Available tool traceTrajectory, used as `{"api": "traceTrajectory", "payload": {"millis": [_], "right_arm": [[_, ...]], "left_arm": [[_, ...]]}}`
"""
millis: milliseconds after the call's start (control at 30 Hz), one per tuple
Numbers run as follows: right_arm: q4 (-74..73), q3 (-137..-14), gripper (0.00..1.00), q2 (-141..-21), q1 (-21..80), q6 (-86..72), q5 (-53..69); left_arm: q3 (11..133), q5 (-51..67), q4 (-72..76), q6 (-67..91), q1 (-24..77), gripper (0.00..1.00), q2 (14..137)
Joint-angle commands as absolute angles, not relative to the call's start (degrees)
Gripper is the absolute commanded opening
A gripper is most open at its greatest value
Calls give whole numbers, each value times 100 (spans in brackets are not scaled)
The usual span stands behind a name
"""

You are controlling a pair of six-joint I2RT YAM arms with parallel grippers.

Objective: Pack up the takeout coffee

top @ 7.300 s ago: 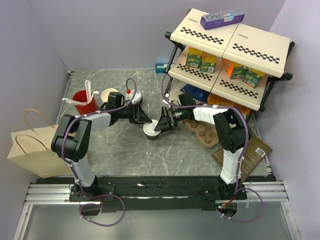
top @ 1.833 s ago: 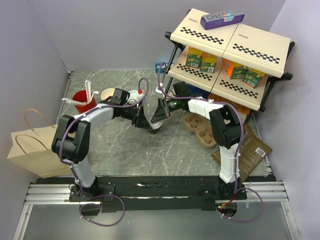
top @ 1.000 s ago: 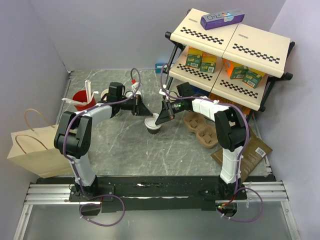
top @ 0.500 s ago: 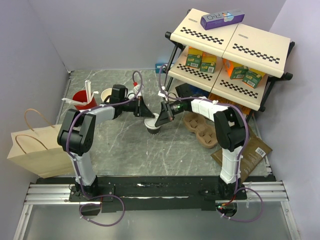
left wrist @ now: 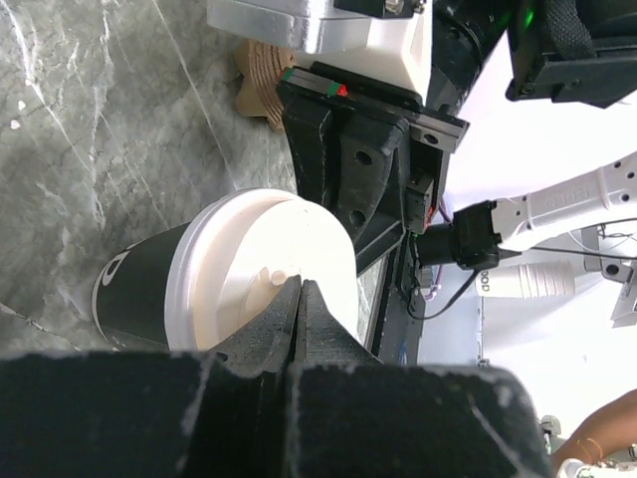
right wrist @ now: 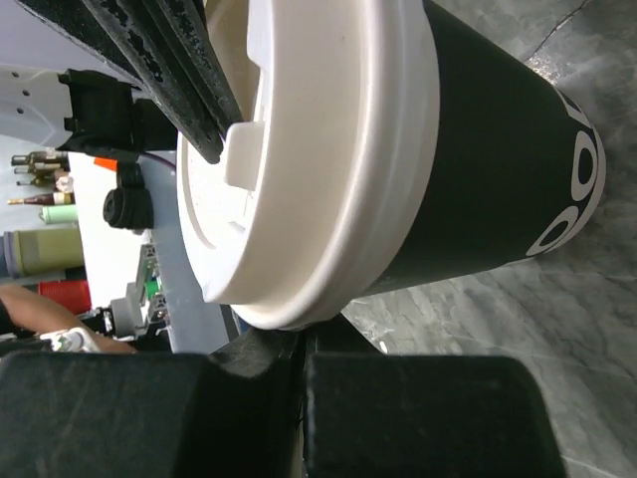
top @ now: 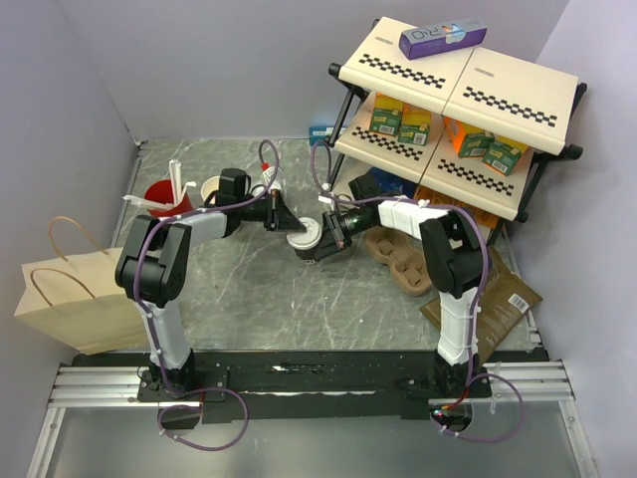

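Grey marbled tabletop (top: pixel 249 289) between lilac walls, seen from overhead: the takeout coffee (top: pixel 303 242) stands near the middle, both arms reaching in on it. The left gripper (top: pixel 288 225) comes from the left with its jaws pinched together, tip at the cup's white lid. The right gripper (top: pixel 320 242), likewise closed, sits against the cup's right side. Neither clasps the cup. A red cup (top: pixel 167 205) with white sticks and a cream paper cup (top: pixel 214 188) sit at back left. A brown paper bag (top: pixel 70 299) stands at the table's left edge. A cardboard cup carrier (top: pixel 398 257) lies on the right below a three-tier shelf rack (top: pixel 458 85) stocked with cartons.

From the left wrist, the closed fingertips rest on the lid (left wrist: pixel 261 284) beside its raised spout. The dark cup body shows lower left, and the right gripper looms just beyond the lid's far rim.

From the right wrist, the lid fills the frame and the dark body with white lettering runs off right onto the marble. This gripper's own fingers, shut, lie just under the lid's rim. The left gripper's fingers (right wrist: pixel 169 60) reach onto the lid's top.
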State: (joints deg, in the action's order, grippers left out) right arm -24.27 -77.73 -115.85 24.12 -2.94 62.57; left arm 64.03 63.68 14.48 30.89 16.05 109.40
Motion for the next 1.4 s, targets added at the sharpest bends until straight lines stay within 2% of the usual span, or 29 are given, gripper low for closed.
{"api": "traceTrajectory", "payload": {"millis": [0,100,167,200,267,300,367,400,467,500,533,567,600,633,800,967,1100,1367], "right_arm": [[-2153,-7884,0,-11435,2399,-106,6337],[-2337,-7858,1,-11225,2373,95,6390],[-2530,-7840,1,-11075,2347,262,6355],[-2610,-7822,1,-11022,2329,333,6276],[-2891,-7822,1,-10856,2312,605,6170],[-2970,-7814,1,-10794,2312,685,6109],[-3207,-7796,7,-10592,2294,939,5846],[-3260,-7752,14,-10530,2294,1010,5749],[-3366,-7717,29,-10345,2294,1142,5363],[-3366,-7656,44,-10284,2294,1160,5196],[-3349,-7612,50,-10161,2303,1160,4994],[-3288,-7550,63,-10082,2311,1125,4531],[-3244,-7428,95,-10003,2320,1090,4274],[-3226,-7366,100,-9880,2346,1072,4089],[-3157,-6866,100,-9589,2872,1116,3087],[-2804,-6662,100,-9746,3287,854,2497],[-2760,-6891,90,-10212,3287,432,2540],[-1926,-7065,79,-10695,3287,-351,2698]], "left_arm": [[6152,5966,1045,2768,1714,1,11180],[6214,6448,1605,3101,1758,1,10961],[6249,6600,1731,3252,1802,6,10890],[6336,6679,1671,3200,1819,16,10803],[6520,6715,1443,3007,1846,27,10697],[6591,6706,1119,2727,1872,39,10583],[6758,6689,819,2497,1890,48,10460],[6802,6671,522,2226,1907,56,10320],[6986,6478,178,1883,1925,62,10161],[7057,6382,19,1507,1951,65,10012],[7127,6207,-435,1320,1951,67,9932],[7276,6092,-657,1153,1960,68,9862],[7347,5978,-851,821,1960,71,9713],[7426,5881,-1322,635,1960,72,9625],[7840,5125,-2091,-121,1741,74,9037],[7699,4721,-1715,438,1205,74,8281],[7804,4588,-1758,536,731,75,7981],[7893,4737,-1872,650,159,76,7717]]}}
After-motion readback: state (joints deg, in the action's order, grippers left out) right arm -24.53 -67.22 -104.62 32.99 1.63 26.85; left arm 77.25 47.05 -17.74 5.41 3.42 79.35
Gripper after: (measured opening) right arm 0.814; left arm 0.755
